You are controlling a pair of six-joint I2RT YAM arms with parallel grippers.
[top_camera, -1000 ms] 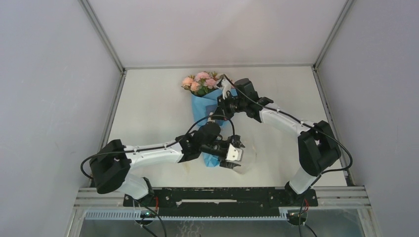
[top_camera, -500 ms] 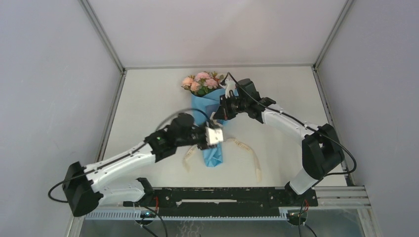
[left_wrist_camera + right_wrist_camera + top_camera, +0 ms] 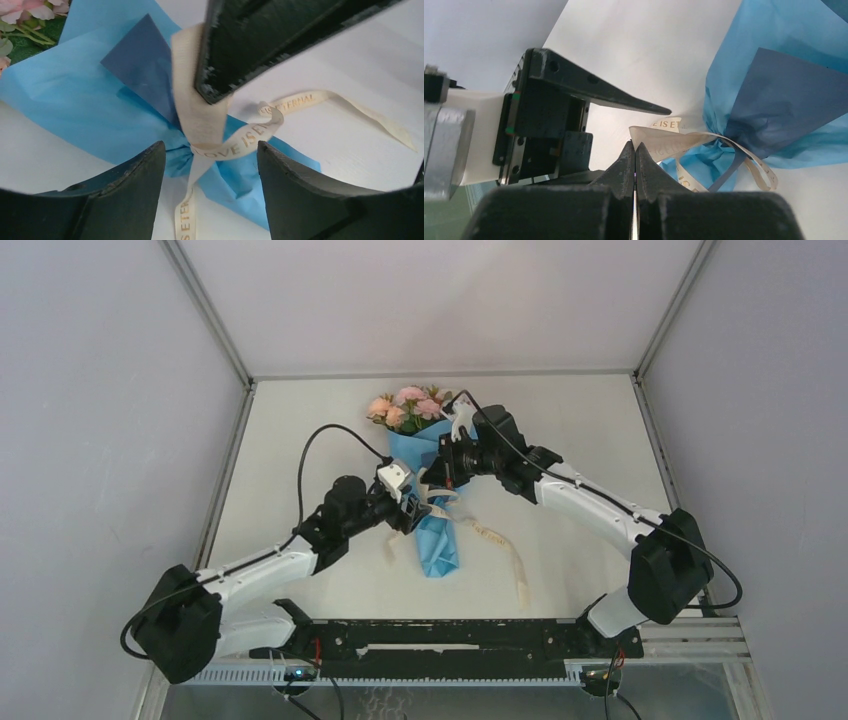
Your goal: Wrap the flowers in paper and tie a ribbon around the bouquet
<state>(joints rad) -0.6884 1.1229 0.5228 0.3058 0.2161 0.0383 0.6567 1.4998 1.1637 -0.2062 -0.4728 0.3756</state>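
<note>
On the table [image 3: 300, 440], past the near tip of the bouquet [image 3: 438, 550], the left gripper [image 3: 210, 147] gapes wide over the ribbon [image 3: 202, 120] crossing at the waist of the paper [image 3: 75, 100], and the right gripper [image 3: 635, 146] beyond pinches one strand, so a mistimed tug could slacken the loop.

**Both arms reaching inward, grippers almost tip to tip**

We see the left arm [image 3: 270, 565] stretched low from its base, its forearm angled toward the table's centre and its wrist turned so that the left gripper [image 3: 412, 508] points to the right. In its own wrist view the fingers [image 3: 125, 200] stand well apart, and nothing is pressed between them. The right arm [image 3: 590, 495] bends sharply at the elbow and reaches leftward. The right gripper [image 3: 443, 475] sits just beside the left one. We note its jaws pressed together, pinching the ribbon [image 3: 200, 115].
</note>
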